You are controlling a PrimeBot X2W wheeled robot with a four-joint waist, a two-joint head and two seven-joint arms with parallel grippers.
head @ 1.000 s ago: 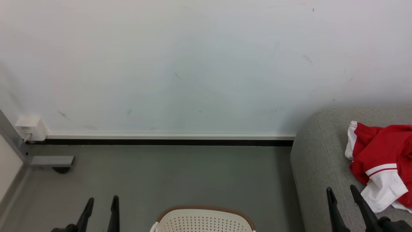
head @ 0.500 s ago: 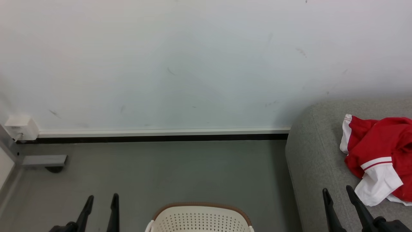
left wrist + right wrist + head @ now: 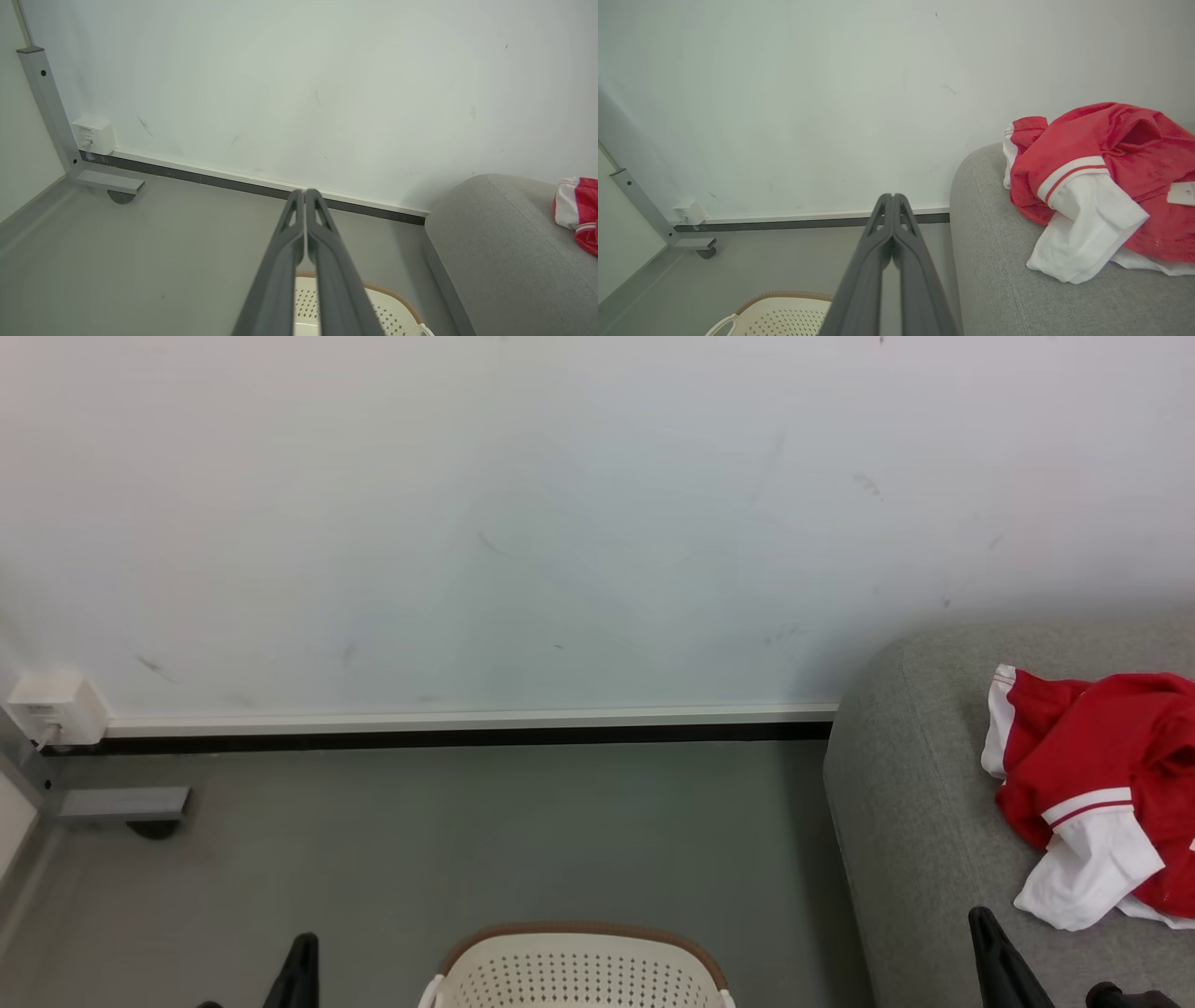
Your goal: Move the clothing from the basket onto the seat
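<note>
My left pincer (image 3: pixel 304 192) is pressed shut on nothing, its two fingers flat together, pointing over the grey floor (image 3: pixel 485 840) toward the foot of the wall. Just to its right the basket (image 3: pixel 583 931) stands on the floor; I see its far brown rim and a strip of perforated side, but cannot tell what lies inside. Right of the basket my right pincer (image 3: pixel 893 197) is likewise closed and empty, at the left edge of the seat (image 3: pixel 915 784). The clothing (image 3: pixel 1083 765) lies bunched on the seat near its left end, up and right of that pincer and apart from it, white sleeve end nearest.
</note>
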